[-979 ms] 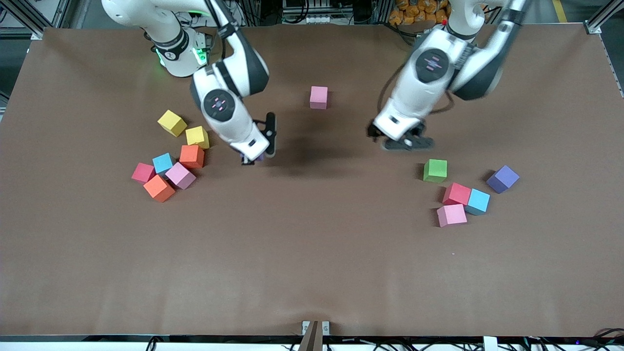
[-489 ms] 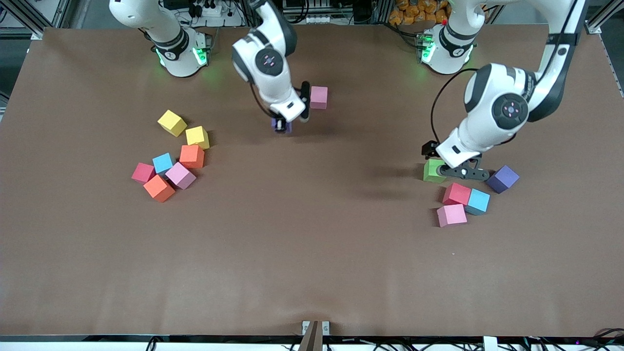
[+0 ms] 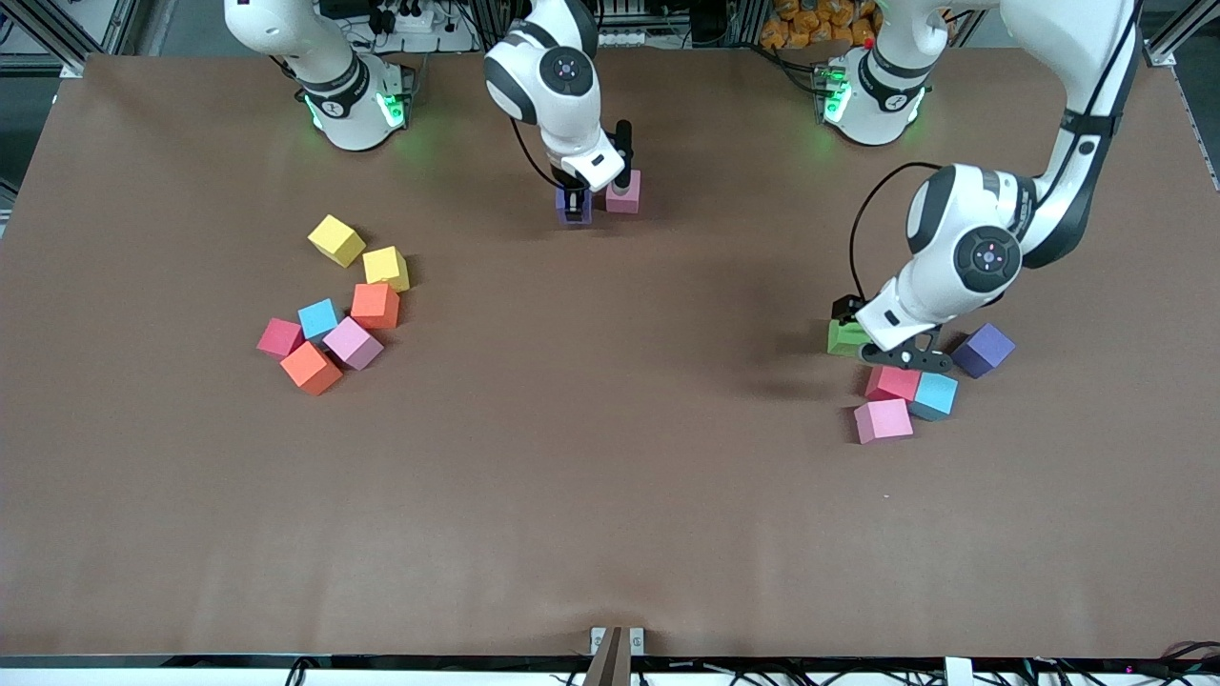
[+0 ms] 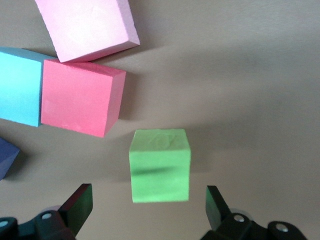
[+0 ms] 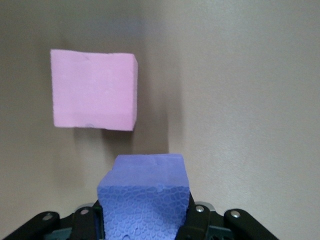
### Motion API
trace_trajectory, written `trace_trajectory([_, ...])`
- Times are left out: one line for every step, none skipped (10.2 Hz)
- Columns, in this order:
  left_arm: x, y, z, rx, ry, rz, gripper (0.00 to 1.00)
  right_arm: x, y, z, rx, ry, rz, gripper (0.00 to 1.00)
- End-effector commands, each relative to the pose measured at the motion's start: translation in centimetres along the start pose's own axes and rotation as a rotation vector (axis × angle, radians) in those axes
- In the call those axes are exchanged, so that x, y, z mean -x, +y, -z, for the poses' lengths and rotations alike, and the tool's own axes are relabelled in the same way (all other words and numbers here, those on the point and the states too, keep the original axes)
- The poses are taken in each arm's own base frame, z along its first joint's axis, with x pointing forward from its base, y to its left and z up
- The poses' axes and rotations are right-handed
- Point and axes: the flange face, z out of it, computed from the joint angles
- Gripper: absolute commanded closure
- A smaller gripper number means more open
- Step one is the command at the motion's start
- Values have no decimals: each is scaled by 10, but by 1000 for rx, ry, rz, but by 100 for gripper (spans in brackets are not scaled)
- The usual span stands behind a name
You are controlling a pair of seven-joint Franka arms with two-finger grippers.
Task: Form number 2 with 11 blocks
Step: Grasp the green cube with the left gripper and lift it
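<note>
Pinching a square-on purple block [image 5: 144, 197], right end effector [image 3: 575, 204]; left end effector [image 4: 147, 210] spread over green block [image 4: 160, 165].

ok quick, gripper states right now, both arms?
Left gripper: open, empty, fingers either side of the green block.
Right gripper: shut on a purple block, beside the pink block.

- Lone block [image 3: 623, 191]: mid-table, near the arms' bases.
- Right gripper [image 3: 573, 203]: grips the held block [image 5: 144, 197], just beside the lone block, toward the right arm's end.
- Seven-block cluster [image 3: 375, 305]: toward the right arm's end.
- Five-block group [image 3: 884, 420]: toward the left arm's end.
- Left gripper [image 3: 905, 359]: over that group.
</note>
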Motion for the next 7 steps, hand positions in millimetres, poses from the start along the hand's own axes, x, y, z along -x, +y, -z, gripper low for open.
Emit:
trace_trajectory([-6, -11, -13, -3, 0, 26, 0, 3, -24, -5, 10, 24, -32, 100])
trace_trajectory([-6, -13, -17, 8, -5, 41, 0, 1, -32, -11, 17, 19, -45, 100])
trace_trajectory([-7, -14, -20, 20, -11, 62, 0, -2, -40, -16, 22, 12, -54, 100])
trace_trajectory([-7, -13, -21, 28, -13, 88, 0, -5, -43, -18, 32, 18, -63, 100])
trace_trajectory([-7, -12, -21, 27, -13, 105, 0, -7, -50, -20, 30, 17, -61, 100])
trace_trajectory([-6, -12, -22, 27, -16, 105, 0, -7, -51, -20, 30, 17, -79, 100])
trace_trajectory([-6, -9, -28, 27, -26, 100, 0, -8, -52, -21, 31, 15, -92, 100])
